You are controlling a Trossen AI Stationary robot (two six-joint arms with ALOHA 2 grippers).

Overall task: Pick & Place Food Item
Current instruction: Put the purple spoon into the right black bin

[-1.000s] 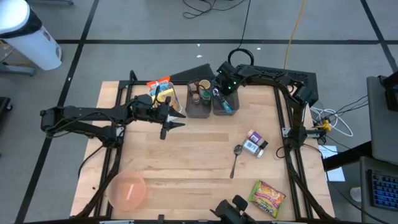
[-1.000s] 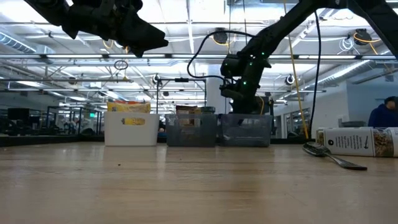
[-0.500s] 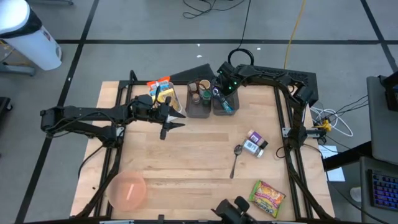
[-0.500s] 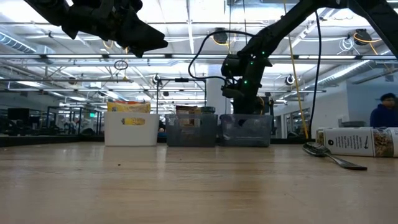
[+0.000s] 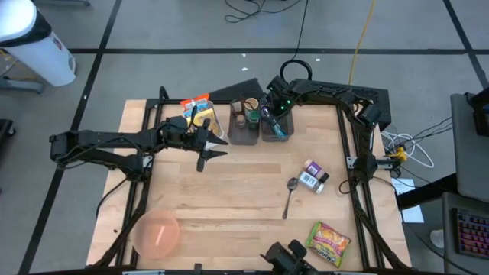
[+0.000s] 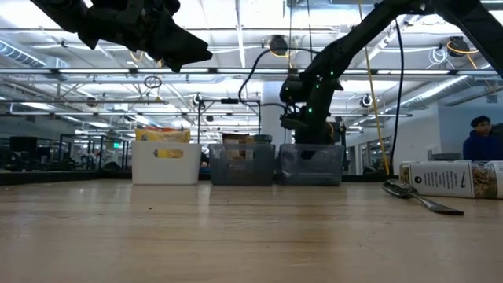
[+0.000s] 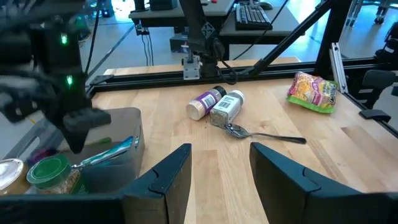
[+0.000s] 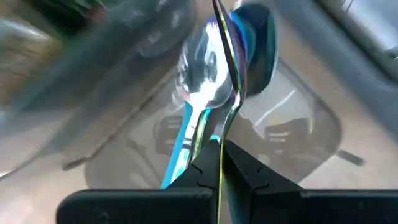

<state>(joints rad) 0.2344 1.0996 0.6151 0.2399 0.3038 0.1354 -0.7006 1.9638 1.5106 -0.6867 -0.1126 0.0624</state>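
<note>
Food packet (image 5: 328,243), yellow and red: lies flat near the table's front right corner, well apart from both arms, in the same place as a second ago.

Right gripper (image 8: 221,163): over the rightmost grey bin (image 5: 276,126) at the table's back edge, fingers pinched shut on the thin handle of a utensil (image 8: 225,68) whose end hangs among the blue-handled spoons in the bin. Its wrist has shifted slightly since the earlier low view.

Left gripper (image 5: 208,150): hangs above the table just in front of the white bin (image 5: 200,121), fingers parted and empty, unmoved.

Other items, unchanged: middle grey bin (image 5: 244,126) with jars; two spice bottles (image 5: 312,176) and a spoon (image 5: 289,195) at mid-right; pink bowl (image 5: 157,234) at front left.

Person (image 6: 479,140): at the low view's right edge, farther in than before.
</note>
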